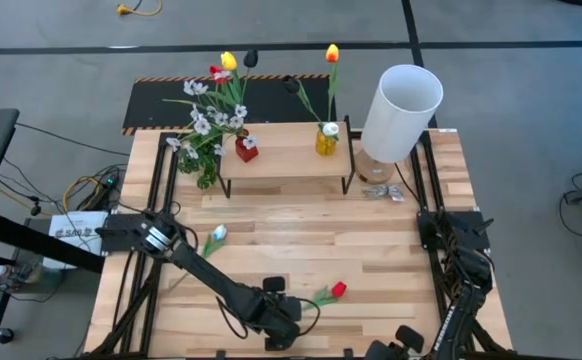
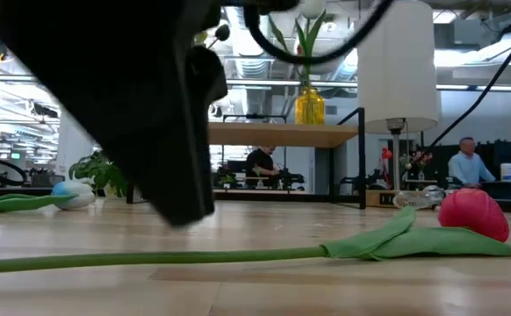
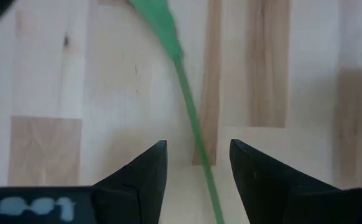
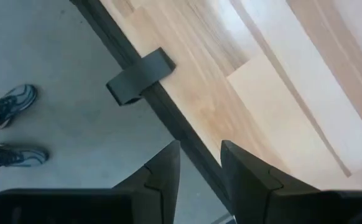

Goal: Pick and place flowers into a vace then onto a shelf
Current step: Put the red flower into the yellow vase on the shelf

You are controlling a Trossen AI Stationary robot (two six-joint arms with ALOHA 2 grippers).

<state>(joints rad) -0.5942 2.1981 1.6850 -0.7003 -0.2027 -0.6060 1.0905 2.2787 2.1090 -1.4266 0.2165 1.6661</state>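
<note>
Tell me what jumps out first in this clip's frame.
The left gripper hangs open over the green stem of a red tulip lying on the table's near edge, the stem running between its fingers. Behind it, the shelf holds a red vase and a yellow vase with flowers, a white lamp beside.

The left gripper (image 3: 198,163) hangs over the table's (image 1: 371,250) near edge with a tulip's stem (image 3: 190,115) lying between its parted jaws, the tulip head (image 1: 338,289) out beyond them. Far past the jaws stands the shelf (image 1: 286,150), a vase (image 1: 326,139) on it.
</note>
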